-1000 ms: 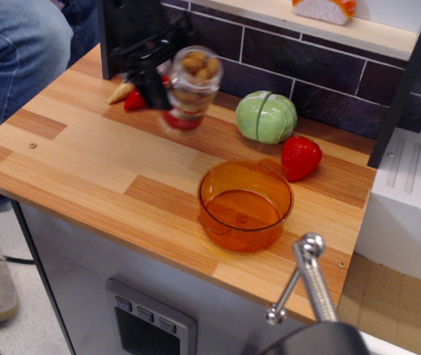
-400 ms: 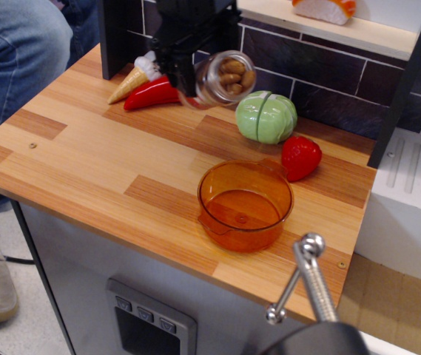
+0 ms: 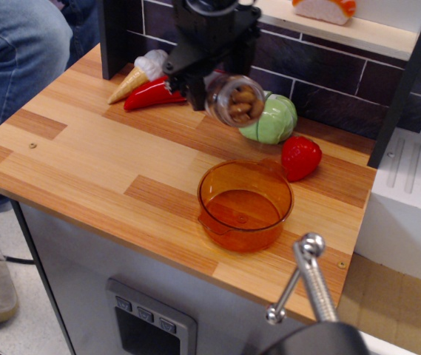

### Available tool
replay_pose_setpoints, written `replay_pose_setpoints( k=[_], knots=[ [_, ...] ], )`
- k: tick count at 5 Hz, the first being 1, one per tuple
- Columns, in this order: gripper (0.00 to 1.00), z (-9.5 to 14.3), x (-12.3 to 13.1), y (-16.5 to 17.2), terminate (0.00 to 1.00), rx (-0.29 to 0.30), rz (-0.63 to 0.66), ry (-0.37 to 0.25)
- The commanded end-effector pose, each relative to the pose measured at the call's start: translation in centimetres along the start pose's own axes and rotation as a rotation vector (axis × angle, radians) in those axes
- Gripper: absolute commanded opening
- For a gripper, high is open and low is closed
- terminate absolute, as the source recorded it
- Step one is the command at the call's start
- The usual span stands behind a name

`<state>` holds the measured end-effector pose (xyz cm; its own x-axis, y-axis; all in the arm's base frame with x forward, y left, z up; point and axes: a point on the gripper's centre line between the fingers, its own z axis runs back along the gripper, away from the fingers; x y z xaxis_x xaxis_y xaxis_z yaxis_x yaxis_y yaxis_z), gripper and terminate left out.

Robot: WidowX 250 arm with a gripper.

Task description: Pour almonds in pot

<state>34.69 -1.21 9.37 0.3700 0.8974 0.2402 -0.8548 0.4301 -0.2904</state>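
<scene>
Only view: we noted the hand (image 3: 209, 90) clamped on the jar of almonds (image 3: 240, 102), tipped sideways at upper centre. The pot (image 3: 245, 205) sat empty, lower centre, on the bench (image 3: 84, 159). Pour pending; we judged the mouth needs carrying over the pot.

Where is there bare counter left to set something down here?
The counter is bare left of the pot, out to the front edge. It is crowded along the back: cone, pepper, cabbage, strawberry.
</scene>
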Motion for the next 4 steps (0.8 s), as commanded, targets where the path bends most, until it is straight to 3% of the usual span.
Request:
replay_pose_setpoints(
  k=[1,4],
  knots=[
    [0.00,1.6,-1.2,-0.3,0.00,-0.211,-0.087,-0.159],
    [0.00,1.2,-2.9,-1.0,0.00,-0.349,-0.159,-0.340]
  ],
)
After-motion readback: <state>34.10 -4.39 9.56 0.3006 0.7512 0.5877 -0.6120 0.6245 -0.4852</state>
